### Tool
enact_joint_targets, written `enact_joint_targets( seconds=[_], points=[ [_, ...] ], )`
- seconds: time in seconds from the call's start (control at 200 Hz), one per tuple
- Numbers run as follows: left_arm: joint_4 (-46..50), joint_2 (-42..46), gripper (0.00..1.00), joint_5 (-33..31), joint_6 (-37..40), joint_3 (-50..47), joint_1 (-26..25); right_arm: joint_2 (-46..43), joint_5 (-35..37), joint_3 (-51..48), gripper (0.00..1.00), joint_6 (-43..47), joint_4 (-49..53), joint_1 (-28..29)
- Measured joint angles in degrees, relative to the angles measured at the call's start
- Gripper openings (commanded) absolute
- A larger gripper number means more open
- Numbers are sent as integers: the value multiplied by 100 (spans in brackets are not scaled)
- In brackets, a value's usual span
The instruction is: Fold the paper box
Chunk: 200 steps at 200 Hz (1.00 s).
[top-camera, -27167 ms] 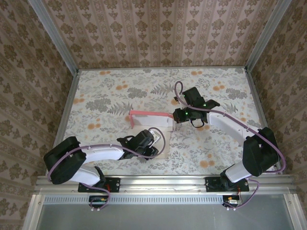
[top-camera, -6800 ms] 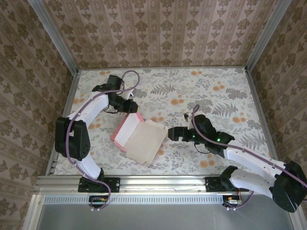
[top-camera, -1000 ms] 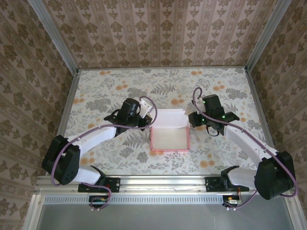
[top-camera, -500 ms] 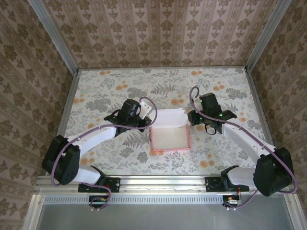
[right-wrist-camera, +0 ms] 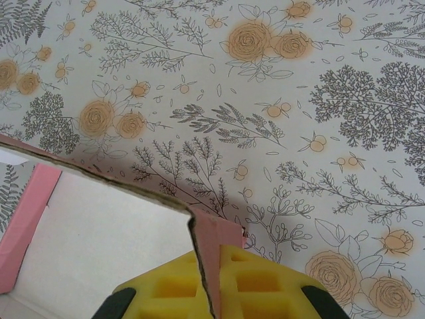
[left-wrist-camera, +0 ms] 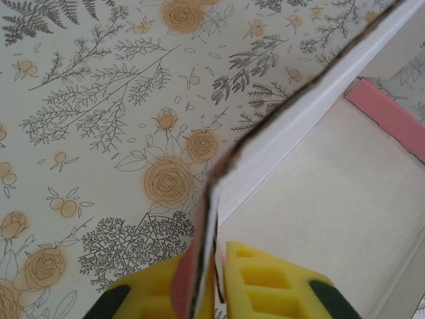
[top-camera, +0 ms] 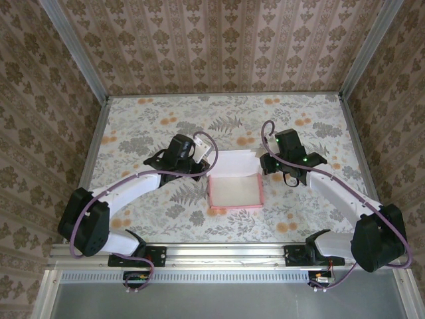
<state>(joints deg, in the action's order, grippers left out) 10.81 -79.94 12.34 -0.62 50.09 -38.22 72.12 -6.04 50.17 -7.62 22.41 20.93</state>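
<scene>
Top external: the paper box (top-camera: 234, 193) sits at the centre of the desk (top-camera: 146, 133), between your arms. Left wrist: your left claw (left-wrist-camera: 216, 269) pinches its left wall, likely to hold it upright. Right wrist: your right claw (right-wrist-camera: 212, 266) pinches the opposite wall likewise.

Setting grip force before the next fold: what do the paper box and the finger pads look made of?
The paper box: thin cardboard, matte pink outside, pale and seemingly uncoated inside; its cut edge looks fibrous. Pads on the left gripper and right gripper: matte yellow with moulded square recesses, likely soft foam or rubber.
</scene>
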Motion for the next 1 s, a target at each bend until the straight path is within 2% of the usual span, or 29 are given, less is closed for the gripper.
enact_joint_targets(
  seconds=[0.23,0.62,1.0],
  points=[
    [57,-2,4,-42,-223,109,-2,0,354,55,6,-295,31,199],
    [-39,-190,1,-748,-1106,223,-258,0,1727,42,6,-1585,24,1045],
    [-1040,-400,0,-1222,-1102,251,-129,133,2374,-81,7,-1635,-1117,1128]
  ],
)
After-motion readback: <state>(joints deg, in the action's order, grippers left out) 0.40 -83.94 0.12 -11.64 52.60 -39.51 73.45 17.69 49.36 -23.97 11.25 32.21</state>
